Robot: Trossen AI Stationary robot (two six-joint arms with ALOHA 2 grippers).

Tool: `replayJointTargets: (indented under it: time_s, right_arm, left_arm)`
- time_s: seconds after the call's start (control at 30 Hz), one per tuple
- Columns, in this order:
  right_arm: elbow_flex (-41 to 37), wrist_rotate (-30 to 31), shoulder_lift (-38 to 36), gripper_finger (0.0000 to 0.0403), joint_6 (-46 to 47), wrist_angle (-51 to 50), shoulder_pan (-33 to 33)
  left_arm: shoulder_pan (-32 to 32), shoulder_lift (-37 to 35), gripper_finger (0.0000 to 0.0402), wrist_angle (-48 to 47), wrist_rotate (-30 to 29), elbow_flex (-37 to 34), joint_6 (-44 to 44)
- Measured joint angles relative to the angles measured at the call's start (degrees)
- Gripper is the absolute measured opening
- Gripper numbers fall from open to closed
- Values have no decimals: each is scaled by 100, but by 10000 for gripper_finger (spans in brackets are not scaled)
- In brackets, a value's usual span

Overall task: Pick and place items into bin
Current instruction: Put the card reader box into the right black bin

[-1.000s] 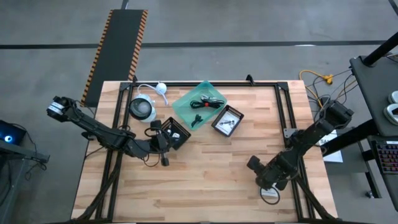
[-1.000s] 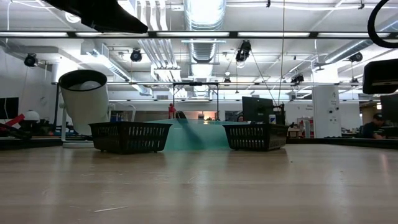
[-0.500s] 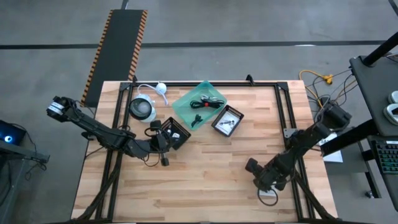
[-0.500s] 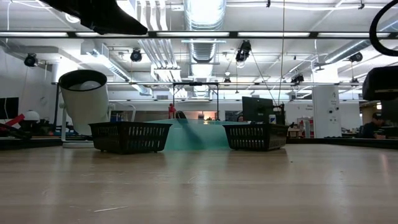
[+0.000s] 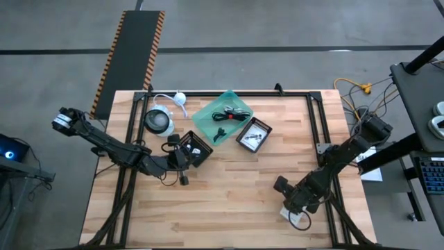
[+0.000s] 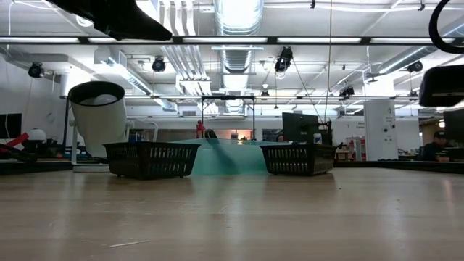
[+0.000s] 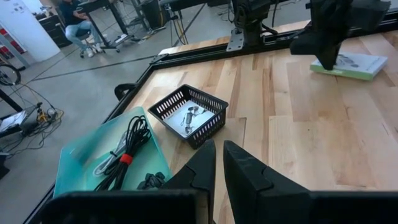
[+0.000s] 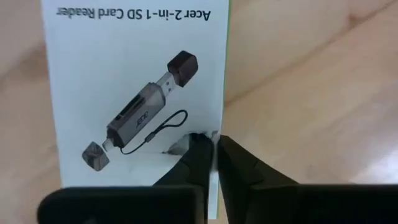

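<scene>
— What's changed on your right side in the last second?

— Your right end effector (image 5: 294, 205) has eased a touch left at the near right edge of the table (image 5: 229, 208), and the white printed packet (image 5: 291, 215) under it has shifted with it and shows more of its face. The fingers are narrow, closed on the packet's edge.

— So you've got it?

— It looks that way, but the packet is not lifted clear yet. You've a long carry ahead: the black baskets (image 5: 198, 148) and the teal tray (image 5: 205, 117) sit well apart from it, at the far middle.

— And your left?

— The left end effector (image 7: 219, 167) hasn't moved. It hangs just near of the left basket, fingers narrow, holding nothing. The black cable with red tie (image 5: 231, 115) lies in the tray.
</scene>
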Motion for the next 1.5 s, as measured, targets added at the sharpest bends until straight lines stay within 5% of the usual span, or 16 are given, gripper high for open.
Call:
replayJointTargets:
  time_s: [0.33, 0.5, 1.03, 1.5]
  right_arm:
    - [0, 2209, -21, 9, -1268, -377, -260]
    - [115, 2613, -80, 9, -1793, -393, -699]
    - [657, 2607, -1466, 8, -3557, 133, -2673]
    - [682, 1641, -1163, 8, -5210, 1125, -4770]
  left_arm:
    - [2, 0, 15, 0, 0, -1, 1]
    - [2, 0, 15, 0, -1, -1, 1]
    - [0, 0, 15, 0, 0, -1, 5]
    - [0, 0, 15, 12, 0, -1, 14]
